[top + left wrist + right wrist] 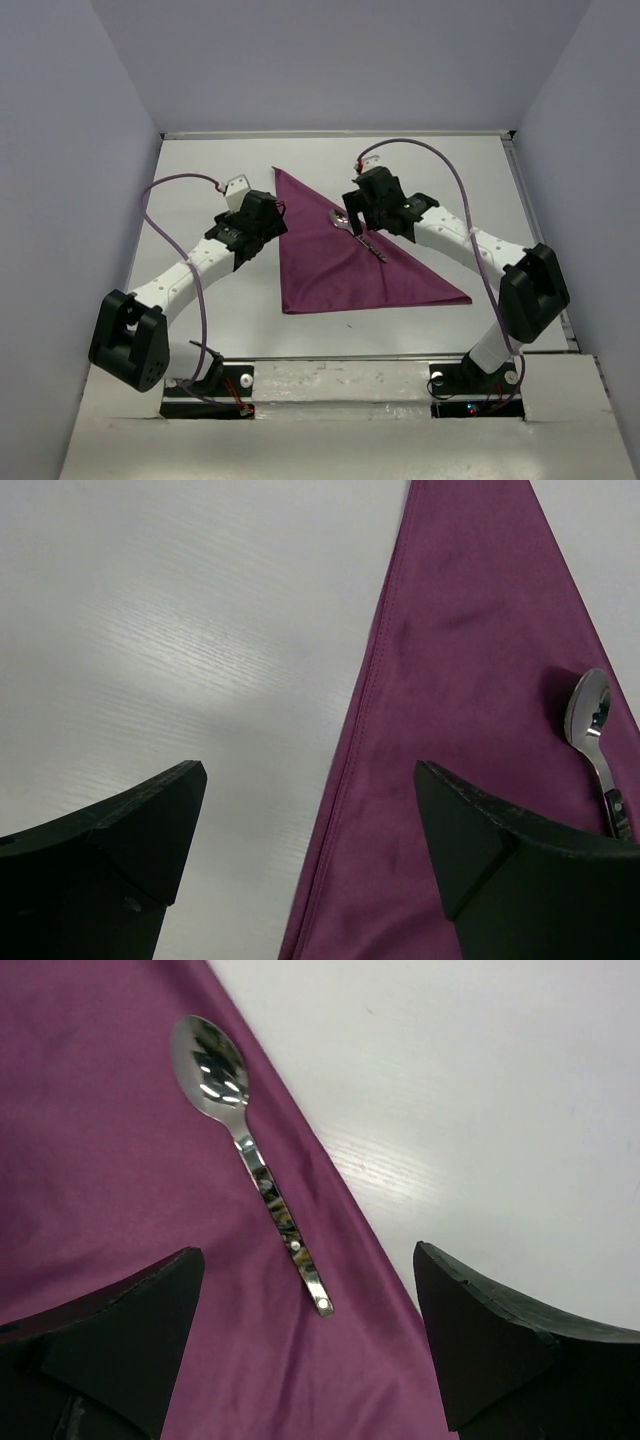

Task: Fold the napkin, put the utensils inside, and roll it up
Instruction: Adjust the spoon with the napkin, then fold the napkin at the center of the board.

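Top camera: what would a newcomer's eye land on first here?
The plum napkin, folded into a triangle at the centre of the view. Next, the shiny spoon lying on it near its slanted right edge, free beneath the open right gripper. The left gripper hangs open over the napkin's left edge.

White table (200,170), smooth top with a faint sheen, fills the bay. Three plain pale lavender-grey panels box it in: left wall (60,200), right wall (595,150), far wall (340,60). Thin metal trim (340,133) runs along the table's far edge, and a similar rail (527,200) down the right edge. Brushed metal plate (340,385) spans the near edge. Light is soft and even, shadows weak. Mild sheen (180,650) on the bare tabletop in the left wrist view.
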### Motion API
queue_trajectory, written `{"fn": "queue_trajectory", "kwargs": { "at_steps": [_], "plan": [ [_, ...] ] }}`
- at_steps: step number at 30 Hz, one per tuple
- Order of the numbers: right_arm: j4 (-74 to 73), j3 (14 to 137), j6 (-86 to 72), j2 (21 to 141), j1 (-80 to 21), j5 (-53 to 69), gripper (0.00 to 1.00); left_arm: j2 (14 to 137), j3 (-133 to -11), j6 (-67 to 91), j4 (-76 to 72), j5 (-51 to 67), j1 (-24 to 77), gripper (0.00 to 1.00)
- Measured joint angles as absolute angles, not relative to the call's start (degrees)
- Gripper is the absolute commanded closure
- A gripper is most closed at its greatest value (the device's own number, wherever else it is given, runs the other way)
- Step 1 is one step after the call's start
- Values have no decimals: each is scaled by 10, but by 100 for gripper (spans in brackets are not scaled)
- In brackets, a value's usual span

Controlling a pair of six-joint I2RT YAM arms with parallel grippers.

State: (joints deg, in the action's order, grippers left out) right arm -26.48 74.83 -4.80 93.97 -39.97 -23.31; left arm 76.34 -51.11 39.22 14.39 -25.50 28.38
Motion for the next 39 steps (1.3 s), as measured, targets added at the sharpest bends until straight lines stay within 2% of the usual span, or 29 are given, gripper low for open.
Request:
{"fn": "queue_trajectory", "kwargs": {
  "at_steps": [5,11,15,20,32,39],
  "plan": [
    [-309,695,-179,884,-306,-177,13,752,-511,391,143,-255,284,1],
    [-398,588,-315,732,-143,-123,15,766,-535,373,149,-240,260,1],
    [-423,535,-399,662,-116,-105,23,808,-594,352,147,-233,245,1],
    [-442,449,-471,603,-10,-96,30,826,-621,327,145,-218,240,1],
    [-464,381,-580,555,22,-107,56,827,-622,296,150,-197,232,1],
    [-465,355,-611,526,27,-116,57,843,-622,277,150,-194,227,1]
  ]
}}
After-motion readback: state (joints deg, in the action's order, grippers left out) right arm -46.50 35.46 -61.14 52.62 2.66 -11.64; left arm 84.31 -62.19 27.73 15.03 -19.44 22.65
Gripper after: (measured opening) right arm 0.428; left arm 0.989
